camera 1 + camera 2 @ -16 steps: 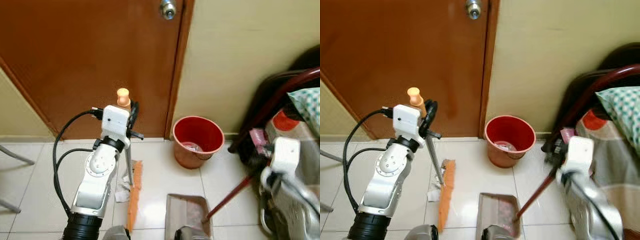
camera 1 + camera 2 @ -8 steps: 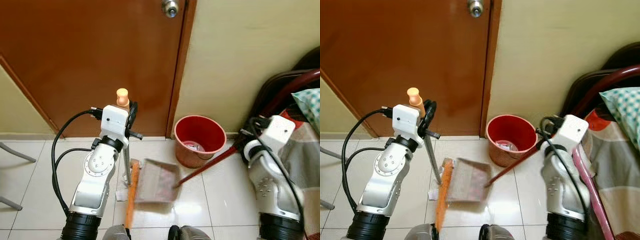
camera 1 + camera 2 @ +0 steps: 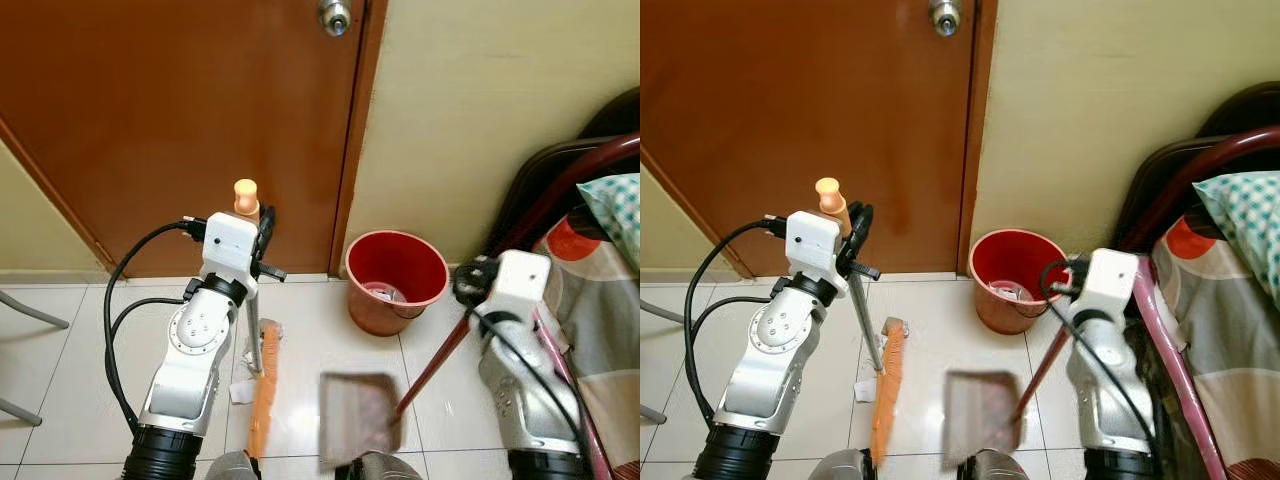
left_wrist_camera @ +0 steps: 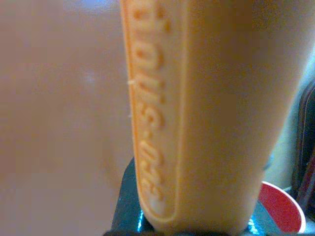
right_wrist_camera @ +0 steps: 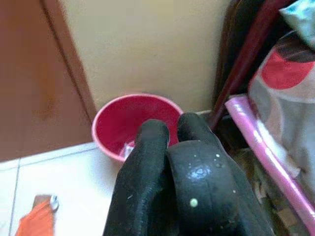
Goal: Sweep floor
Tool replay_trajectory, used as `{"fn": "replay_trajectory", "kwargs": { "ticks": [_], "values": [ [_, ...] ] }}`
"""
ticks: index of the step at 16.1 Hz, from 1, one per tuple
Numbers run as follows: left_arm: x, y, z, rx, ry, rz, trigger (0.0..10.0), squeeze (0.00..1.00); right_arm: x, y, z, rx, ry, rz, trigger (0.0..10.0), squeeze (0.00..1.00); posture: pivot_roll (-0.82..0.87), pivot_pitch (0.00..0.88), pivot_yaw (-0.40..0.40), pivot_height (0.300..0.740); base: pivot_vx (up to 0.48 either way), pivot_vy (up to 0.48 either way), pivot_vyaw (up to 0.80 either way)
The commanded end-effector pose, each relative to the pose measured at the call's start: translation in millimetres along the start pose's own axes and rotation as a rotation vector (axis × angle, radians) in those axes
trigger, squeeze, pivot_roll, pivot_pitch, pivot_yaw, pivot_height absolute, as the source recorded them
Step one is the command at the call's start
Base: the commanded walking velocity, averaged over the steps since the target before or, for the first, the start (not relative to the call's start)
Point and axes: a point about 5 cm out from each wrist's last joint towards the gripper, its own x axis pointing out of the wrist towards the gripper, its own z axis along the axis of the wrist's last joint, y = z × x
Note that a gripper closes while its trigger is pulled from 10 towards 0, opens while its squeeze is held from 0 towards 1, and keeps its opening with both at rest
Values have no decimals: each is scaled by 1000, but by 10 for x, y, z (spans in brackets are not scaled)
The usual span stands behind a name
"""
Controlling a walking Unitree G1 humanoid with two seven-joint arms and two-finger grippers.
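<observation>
Sweeping tools: an orange broom [image 3: 263, 388] is seen at the lower centre-left of the head views, its bristle head on the white tiled floor [image 3: 310, 340] beside scraps of paper [image 3: 243, 390].
Broom handle: the orange tip [image 3: 246, 194] is held upright before the brown door [image 3: 180, 130]; embossed lettering on it is seen up close in the left wrist view.
Left gripper [image 3: 262, 240]: clenched around the broom handle just under its tip.
Dustpan [image 3: 357, 420]: seen at the lower centre, blurred, its long red handle [image 3: 432, 365] slanting up to the right.
Right gripper [image 5: 170, 147]: fingers closed together; the dustpan handle is grasped at its upper end, as the head views show.
Change: half a second ago the dustpan was tilted against the broom at centre-left; it is now found lower and further right, and the handle is steeper. The broom is unchanged.
Bucket: a red bucket [image 3: 396, 281] stands by the cream wall [image 3: 470, 110], right of the door frame, with something pale inside.
Hard to make out: the dustpan's contents are lost to blur; the bed [image 3: 600, 250] at the right edge and a chair leg [image 3: 30, 312] at the left edge are cut off.
</observation>
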Motion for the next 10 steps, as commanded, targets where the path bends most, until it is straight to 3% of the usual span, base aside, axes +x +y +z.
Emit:
{"fn": "replay_trajectory", "kwargs": {
  "ticks": [1,2,3,4,5,6,8,10],
  "values": [
    [-3,-22,80,16,-37,-3,10000,0,-18,13,15,4,-19,13,10000,0,-32,103,-40,740,0,0,0],
    [-9,-22,76,16,-35,-3,10000,0,-46,1,-12,0,-19,14,902,0,-32,103,-40,740,0,0,0],
    [-11,-20,75,16,-34,-3,10000,0,-53,-13,-25,-2,-15,10,0,0,-35,108,-40,740,0,0,0],
    [-13,-19,77,16,-34,-3,10000,0,-61,-39,-37,-4,-16,3,0,0,-35,108,-40,740,0,0,0],
    [-14,-19,77,16,-33,-3,10000,0,-102,-90,-57,-17,-3,-19,8510,0,-35,108,-40,740,0,0,0],
    [-15,-19,77,16,-32,-3,10000,0,-129,-111,-91,-11,23,-26,9961,0,-35,108,-40,740,0,0,0],
    [-21,-12,73,18,-30,-2,10000,0,-216,-142,-196,-8,97,-21,10000,0,-35,108,-40,740,0,0,0],
    [-21,-6,68,22,-26,-3,10000,0,-343,-232,-342,-118,214,-3,10000,0,-39,113,-40,740,0,0,0]
  ]
}}
